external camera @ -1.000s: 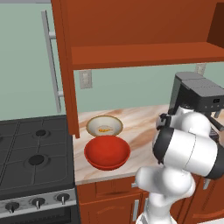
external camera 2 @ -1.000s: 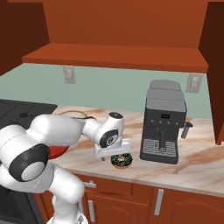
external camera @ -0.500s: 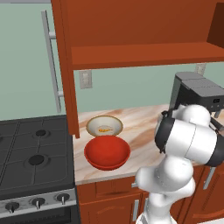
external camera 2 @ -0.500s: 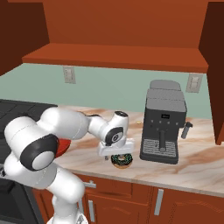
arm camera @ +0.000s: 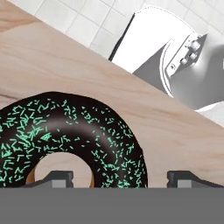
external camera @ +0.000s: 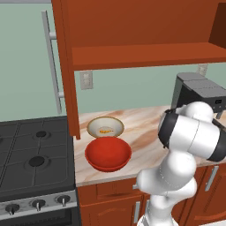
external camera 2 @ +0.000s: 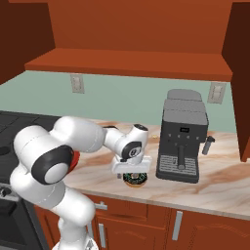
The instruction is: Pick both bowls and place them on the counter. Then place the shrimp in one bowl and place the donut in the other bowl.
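The arm (external camera 2: 73, 141) is glossy white with rounded segments and dark grey joint caps; the gripper (external camera 2: 131, 168) has a flat white body and small dark fingertips (arm camera: 59, 177).

Arm is reaching across the counter (external camera 2: 219, 188), with the gripper (external camera 2: 133, 177) hanging directly over the donut (external camera 2: 135, 179), fingers pointing down onto it. Donut is sitting near the front edge, just left of the dark coffee machine (external camera 2: 183, 136). Finger spread is not resolving from this side.

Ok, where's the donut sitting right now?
In the right base view the donut lies on the counter near its front edge, directly under the end effector, just left of the coffee machine.
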